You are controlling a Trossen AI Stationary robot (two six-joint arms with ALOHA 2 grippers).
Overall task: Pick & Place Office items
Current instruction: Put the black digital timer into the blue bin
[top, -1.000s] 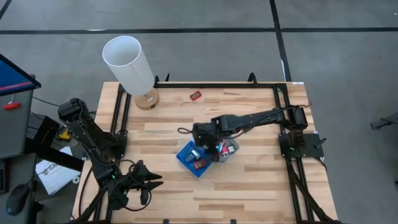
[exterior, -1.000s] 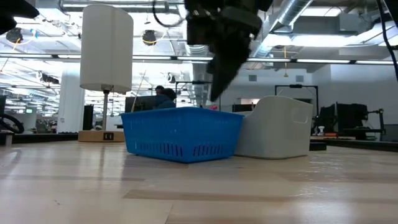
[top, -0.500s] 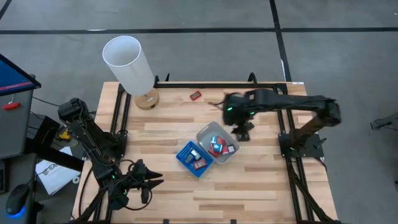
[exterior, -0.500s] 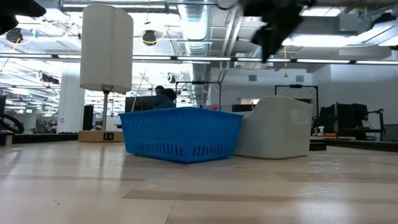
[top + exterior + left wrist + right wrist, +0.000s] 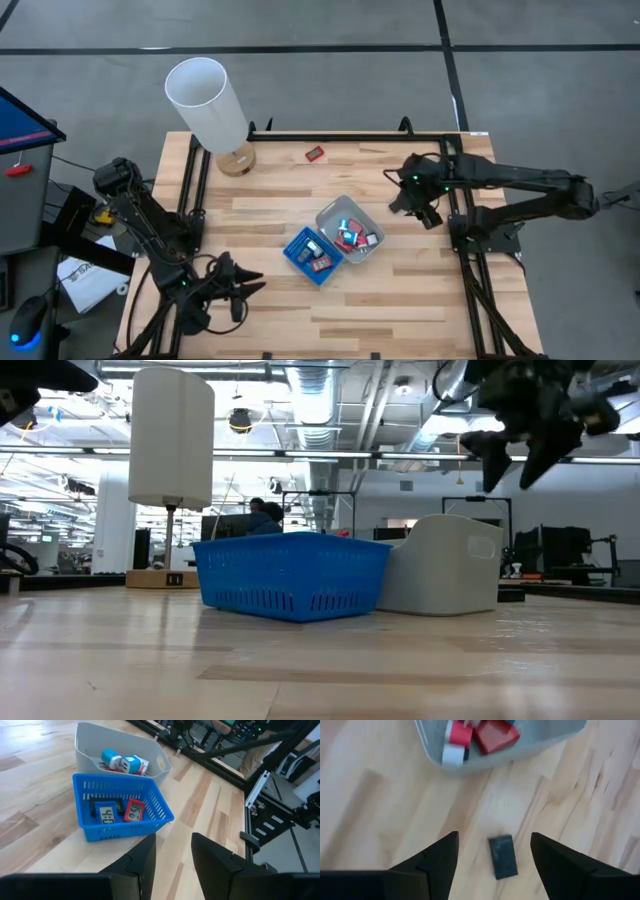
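Observation:
A blue tray (image 5: 296, 243) and a grey tray (image 5: 326, 214) stand side by side mid-table, each holding small office items: a red one (image 5: 133, 810) and a dark blue one (image 5: 104, 812) in the blue tray, and blue-white (image 5: 120, 761) and red pieces (image 5: 495, 735) in the grey one. A red item (image 5: 314, 153) lies alone near the far edge. My right gripper (image 5: 418, 210) hangs open above the table, right of the grey tray. Below its fingers a small dark item (image 5: 502, 856) lies flat on the wood. My left gripper (image 5: 247, 290) waits open at the near left, pointing at the trays.
A tall white cylinder (image 5: 205, 100) on a wooden base stands at the far left corner. Black frame rails (image 5: 455, 180) run along the table's left, right and far edges. Bare wood lies in front of the trays and toward the near edge.
My right gripper has swung from over the blue tray toward the table's right edge, rising a little and rolling about its own axis. The trays have stayed where they were.

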